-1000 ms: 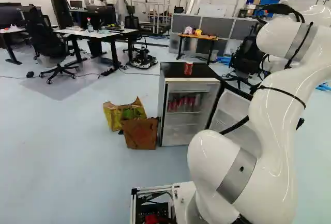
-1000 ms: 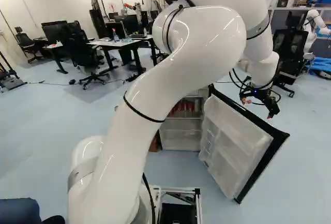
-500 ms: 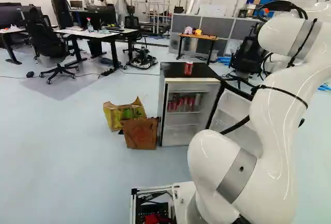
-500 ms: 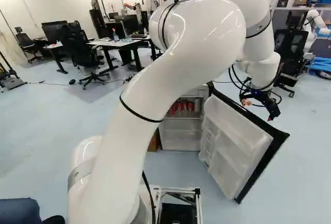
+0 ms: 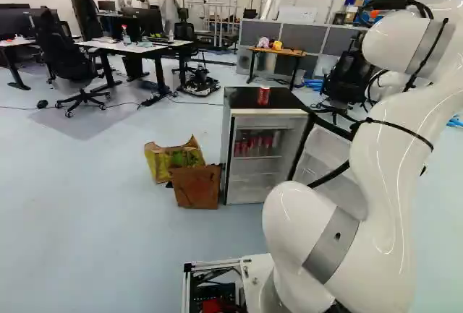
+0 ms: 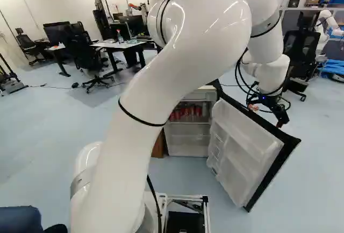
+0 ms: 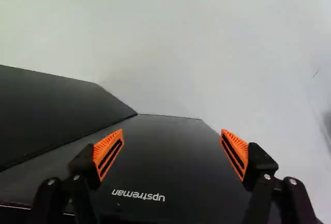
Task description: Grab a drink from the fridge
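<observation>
Gripper (image 6: 280, 121) hung at three o'clock in the right base view, near the upper edge of the open fridge door (image 6: 244, 152); whether the two touched could not be told. Its jaws stood wide apart, and the wrist view showed a dark panel (image 7: 170, 157) beneath and between the orange pads (image 7: 109, 151). A second dark panel (image 7: 46, 107) met the first along a seam, while pale floor (image 7: 186, 43) spread at twelve o'clock, straight ahead of the gripper. The drinks were at the fridge (image 5: 237, 99), just by the centre of the left base view: a row of red cans (image 5: 253, 142) stood upright on an inside shelf (image 5: 257, 157), and one red can (image 5: 263, 95) stood upright on the fridge top, at one o'clock in that view. The white arm (image 6: 177, 55) rose from seven o'clock in the right base view and arched across the fridge, hiding part of it. In the left base view, a brown bag (image 5: 196, 189) sat on the floor at seven o'clock, just beside the fridge, with a yellow bag (image 5: 160, 161) behind it at eight o'clock.
</observation>
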Robot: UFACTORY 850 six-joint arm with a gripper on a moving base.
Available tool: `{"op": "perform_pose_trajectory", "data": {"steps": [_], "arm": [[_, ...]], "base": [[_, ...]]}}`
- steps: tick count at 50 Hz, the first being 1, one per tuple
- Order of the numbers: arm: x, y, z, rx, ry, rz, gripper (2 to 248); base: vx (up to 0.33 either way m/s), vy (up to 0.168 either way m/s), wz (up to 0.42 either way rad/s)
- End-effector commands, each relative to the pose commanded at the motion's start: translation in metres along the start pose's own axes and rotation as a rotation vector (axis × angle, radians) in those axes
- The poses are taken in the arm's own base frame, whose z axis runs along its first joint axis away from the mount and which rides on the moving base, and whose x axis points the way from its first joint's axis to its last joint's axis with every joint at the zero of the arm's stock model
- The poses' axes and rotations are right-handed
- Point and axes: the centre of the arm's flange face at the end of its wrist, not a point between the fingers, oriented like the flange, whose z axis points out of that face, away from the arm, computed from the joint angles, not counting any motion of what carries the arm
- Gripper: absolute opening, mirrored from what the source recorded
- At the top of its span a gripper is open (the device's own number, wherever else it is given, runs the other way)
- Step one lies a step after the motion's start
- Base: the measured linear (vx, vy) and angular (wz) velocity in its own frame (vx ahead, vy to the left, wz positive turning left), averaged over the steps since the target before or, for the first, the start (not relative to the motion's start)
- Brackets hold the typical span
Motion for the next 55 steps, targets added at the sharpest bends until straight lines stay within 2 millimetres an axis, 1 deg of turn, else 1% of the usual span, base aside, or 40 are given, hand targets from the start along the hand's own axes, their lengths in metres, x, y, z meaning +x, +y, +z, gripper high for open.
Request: {"op": "perform_pose_trajectory", "data": {"steps": [55], "arm": [[-0.040, -0.020, -0.015, 0.008, -0.045, -0.031, 247]], "base": [[0.000, 0.000, 0.000]]}}
